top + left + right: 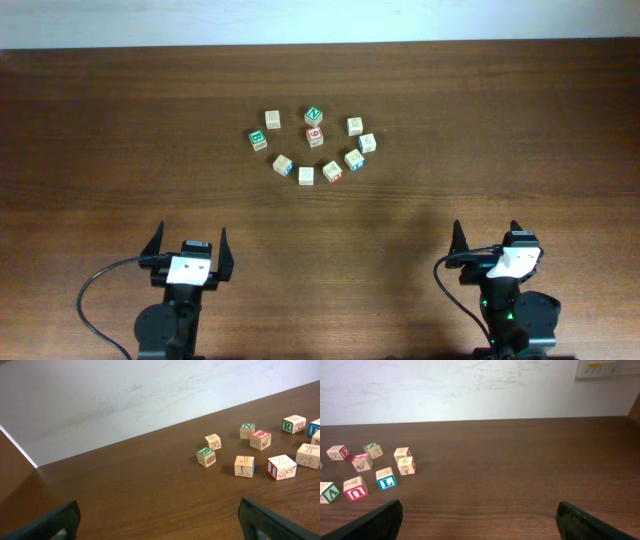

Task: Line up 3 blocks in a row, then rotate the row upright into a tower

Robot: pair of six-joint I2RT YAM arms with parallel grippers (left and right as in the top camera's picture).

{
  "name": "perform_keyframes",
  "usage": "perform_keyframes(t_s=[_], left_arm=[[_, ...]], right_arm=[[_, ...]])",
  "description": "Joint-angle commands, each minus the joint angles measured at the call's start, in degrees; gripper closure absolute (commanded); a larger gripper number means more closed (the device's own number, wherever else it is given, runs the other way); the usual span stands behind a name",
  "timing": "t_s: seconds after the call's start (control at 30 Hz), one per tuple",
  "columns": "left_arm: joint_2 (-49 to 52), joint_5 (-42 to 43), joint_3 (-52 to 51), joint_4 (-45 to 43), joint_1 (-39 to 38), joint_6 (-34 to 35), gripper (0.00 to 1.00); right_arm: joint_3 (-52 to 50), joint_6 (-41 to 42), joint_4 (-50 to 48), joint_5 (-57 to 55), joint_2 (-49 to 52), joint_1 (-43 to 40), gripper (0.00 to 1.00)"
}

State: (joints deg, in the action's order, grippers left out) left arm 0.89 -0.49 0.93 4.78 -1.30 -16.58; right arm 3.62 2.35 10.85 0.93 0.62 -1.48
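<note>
The dark wooden worktop (120, 130) carries a red-faced cube (315, 134) well ahead of the fingers (226, 260), between the two pairs. A far green-faced cube (313, 114) sits just beyond it. A left green-faced cube (257, 138) lies nearer the left pair's side. The white wall (470, 385) bears a pale wall plate (601, 367).

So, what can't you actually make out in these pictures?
Overhead view: the print on the small wooden alphabet cubes is too small to read.
Left wrist view: a blue-edged pale wooden cube is cut off by the right edge.
Right wrist view: a green-faced wooden cube is clipped by the left edge.
Both wrist views: only black fingertips show; the bottom edge cuts off the rest.
</note>
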Motion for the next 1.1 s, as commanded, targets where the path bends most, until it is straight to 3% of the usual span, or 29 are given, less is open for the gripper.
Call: perform_keyframes(t_s=[0.0,0.93,1.07], left_arm=[[-0.5,-0.4,-0.4,0.0,0.3,-0.7,0.01],[-0.5,-0.8,-0.4,-1.8,0.3,-0.7,0.01],[-0.5,-0.8,0.4,-4.3,0.3,-0.7,0.01]], right_arm=[[-0.5,-0.4,0.0,-0.5,-0.4,-0.4,0.02],[-0.4,-0.4,-1.3,-0.5,-0.3,-0.4,0.02],[1.2,-0.4,-1.4,3.7,-0.3,-0.4,0.02]])
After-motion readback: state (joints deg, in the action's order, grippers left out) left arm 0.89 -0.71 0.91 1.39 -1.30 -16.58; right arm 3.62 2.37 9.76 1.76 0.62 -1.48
